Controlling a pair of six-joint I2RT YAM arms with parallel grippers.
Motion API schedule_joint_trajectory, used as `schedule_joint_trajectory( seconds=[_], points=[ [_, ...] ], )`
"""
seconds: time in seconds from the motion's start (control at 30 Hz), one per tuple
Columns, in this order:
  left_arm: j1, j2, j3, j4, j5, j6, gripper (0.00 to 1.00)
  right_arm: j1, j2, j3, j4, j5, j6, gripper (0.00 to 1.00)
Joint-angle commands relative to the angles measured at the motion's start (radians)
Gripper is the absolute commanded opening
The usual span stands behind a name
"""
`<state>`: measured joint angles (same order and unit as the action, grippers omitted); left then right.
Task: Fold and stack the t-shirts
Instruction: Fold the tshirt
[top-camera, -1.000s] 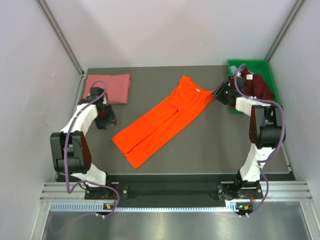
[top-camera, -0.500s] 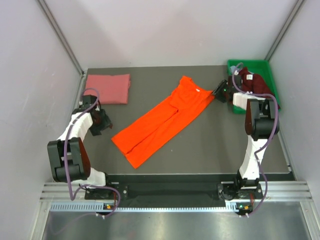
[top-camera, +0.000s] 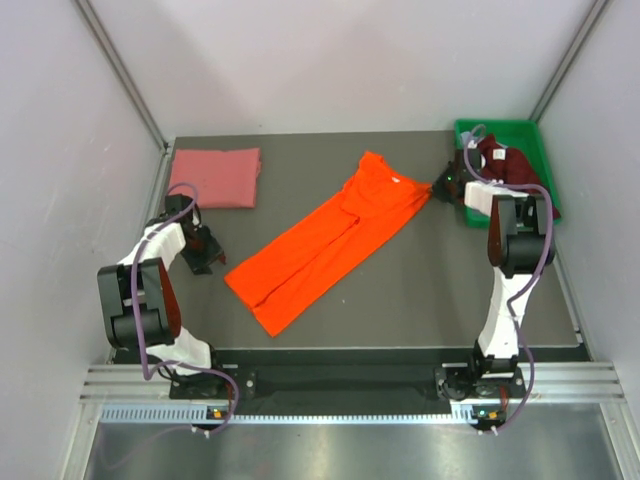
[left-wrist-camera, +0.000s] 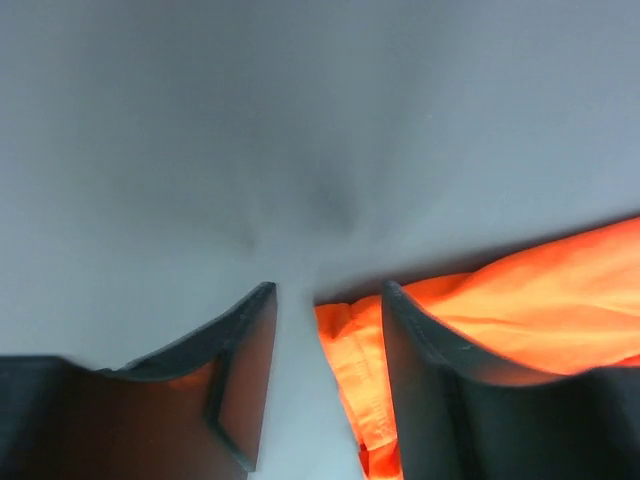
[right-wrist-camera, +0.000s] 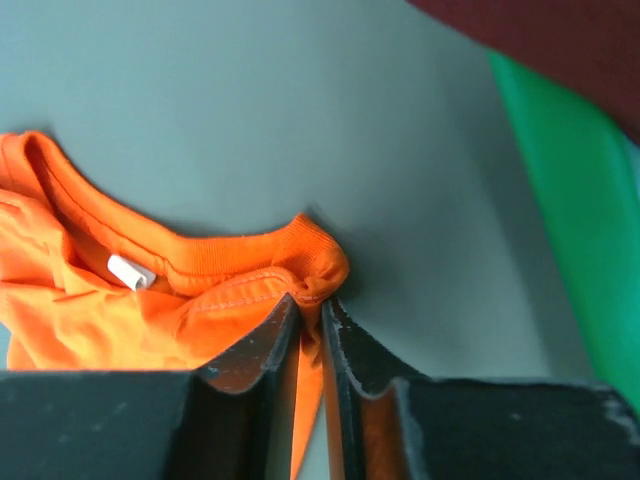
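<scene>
Orange t-shirt (top-camera: 320, 245), right end effector (right-wrist-camera: 310, 305) pinching its collar — plain only from wrist, left end effector (left-wrist-camera: 329, 292) parted at hem.

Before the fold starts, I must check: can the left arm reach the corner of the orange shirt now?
Probably yes: the left claw is open, the corner of the orange shirt lies between its fingers, and nothing covers it.

Dark grey table (top-camera: 420, 290), pale lilac walls (top-camera: 340, 60)
</scene>
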<state>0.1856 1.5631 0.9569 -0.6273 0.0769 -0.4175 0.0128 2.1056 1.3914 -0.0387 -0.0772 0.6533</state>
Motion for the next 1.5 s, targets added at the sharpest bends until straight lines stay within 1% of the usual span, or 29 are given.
schedule_joint_trajectory(
  seconds=[0.0, 0.07, 0.13, 0.17, 0.23, 0.27, 0.3, 0.4, 0.43, 0.47, 0.53, 0.57, 0.63, 0.67, 0.7, 0.8, 0.9, 0.93, 0.97, 1.07, 1.1, 1.17, 1.2, 1.23, 1.27, 1.3, 1.37, 1.4, 1.47],
  points=[
    [0.005, 0.015, 0.005, 0.026, 0.038, 0.009, 0.44, -0.005, 0.034, 0.064, 0.023, -0.012, -0.018, 0.1],
    [0.006, 0.018, -0.004, 0.02, 0.04, 0.009, 0.39, -0.005, 0.044, 0.086, 0.023, -0.018, -0.021, 0.07],
    [0.006, 0.02, -0.01, 0.017, 0.023, 0.002, 0.28, -0.005, 0.059, 0.109, 0.026, -0.024, -0.021, 0.0],
    [0.006, 0.021, -0.009, 0.011, 0.012, -0.006, 0.21, -0.005, 0.066, 0.119, 0.031, -0.032, -0.02, 0.0],
    [0.005, 0.017, -0.007, 0.005, -0.014, -0.044, 0.11, -0.005, 0.094, 0.158, 0.031, -0.064, -0.011, 0.0],
    [0.006, 0.009, -0.009, 0.005, -0.012, -0.059, 0.11, -0.004, 0.108, 0.172, 0.06, -0.082, -0.009, 0.0],
    [0.006, -0.018, -0.017, 0.02, 0.0, -0.075, 0.11, -0.005, 0.122, 0.187, 0.069, -0.126, -0.006, 0.0],
    [0.003, -0.073, -0.055, 0.07, 0.115, -0.098, 0.22, -0.005, 0.174, 0.26, 0.08, -0.18, 0.012, 0.0],
    [-0.001, -0.081, -0.056, 0.092, 0.167, -0.092, 0.24, -0.005, 0.198, 0.291, 0.091, -0.191, 0.025, 0.0],
    [-0.002, -0.087, -0.055, 0.093, 0.179, -0.087, 0.27, -0.005, 0.209, 0.307, 0.111, -0.202, 0.031, 0.0],
    [-0.009, -0.095, -0.052, 0.095, 0.202, -0.067, 0.3, -0.005, 0.243, 0.363, 0.122, -0.217, 0.051, 0.0],
    [-0.011, -0.1, -0.049, 0.095, 0.224, -0.058, 0.35, -0.005, 0.255, 0.386, 0.122, -0.22, 0.057, 0.0],
    [-0.018, -0.098, -0.053, 0.119, 0.26, -0.021, 0.42, -0.004, 0.299, 0.463, 0.112, -0.219, 0.071, 0.0],
    [-0.023, -0.083, -0.061, 0.126, 0.302, -0.009, 0.45, -0.005, 0.316, 0.492, 0.106, -0.217, 0.074, 0.0],
    [-0.034, -0.069, -0.063, 0.132, 0.313, 0.006, 0.46, -0.005, 0.33, 0.547, 0.097, -0.217, 0.077, 0.01],
    [-0.047, -0.002, -0.067, 0.126, 0.362, 0.045, 0.47, -0.005, 0.392, 0.63, 0.086, -0.217, 0.097, 0.02],
    [-0.073, 0.037, -0.072, 0.132, 0.412, 0.063, 0.48, -0.004, 0.459, 0.777, 0.042, -0.204, 0.109, 0.03],
    [-0.084, 0.04, -0.072, 0.132, 0.42, 0.069, 0.49, -0.037, 0.485, 0.796, 0.016, -0.203, 0.112, 0.04],
    [-0.095, 0.044, -0.07, 0.135, 0.437, 0.072, 0.49, -0.039, 0.493, 0.804, 0.022, -0.205, 0.118, 0.06],
    [-0.153, 0.048, -0.066, 0.133, 0.446, 0.068, 0.5, -0.045, 0.493, 0.801, 0.031, -0.202, 0.128, 0.09],
    [-0.178, 0.048, -0.064, 0.133, 0.448, 0.065, 0.51, -0.048, 0.491, 0.801, 0.031, -0.208, 0.126, 0.14],
    [-0.183, 0.051, -0.067, 0.135, 0.454, 0.062, 0.53, -0.05, 0.475, 0.795, 0.013, -0.216, 0.124, 0.24],
    [-0.183, 0.063, -0.07, 0.136, 0.454, 0.06, 0.54, -0.051, 0.443, 0.764, 0.007, -0.217, 0.121, 0.32],
    [-0.183, 0.069, -0.069, 0.133, 0.442, 0.059, 0.54, -0.051, 0.421, 0.738, 0.005, -0.217, 0.12, 0.35],
    [-0.183, 0.089, -0.066, 0.121, 0.433, 0.057, 0.54, -0.051, 0.394, 0.671, 0.005, -0.213, 0.118, 0.42],
    [-0.183, 0.098, -0.063, 0.114, 0.417, 0.054, 0.54, -0.051, 0.333, 0.635, 0.005, -0.211, 0.106, 0.46],
    [-0.183, 0.107, -0.061, 0.106, 0.393, 0.054, 0.54, -0.051, 0.269, 0.568, -0.016, -0.197, 0.089, 0.5],
    [-0.181, 0.107, -0.061, 0.104, 0.389, 0.054, 0.54, -0.053, 0.208, 0.505, -0.027, -0.193, 0.076, 0.53],
    [-0.183, 0.098, -0.063, 0.101, 0.386, 0.054, 0.53, -0.053, 0.148, 0.439, -0.053, -0.174, 0.066, 0.55]
  ],
)
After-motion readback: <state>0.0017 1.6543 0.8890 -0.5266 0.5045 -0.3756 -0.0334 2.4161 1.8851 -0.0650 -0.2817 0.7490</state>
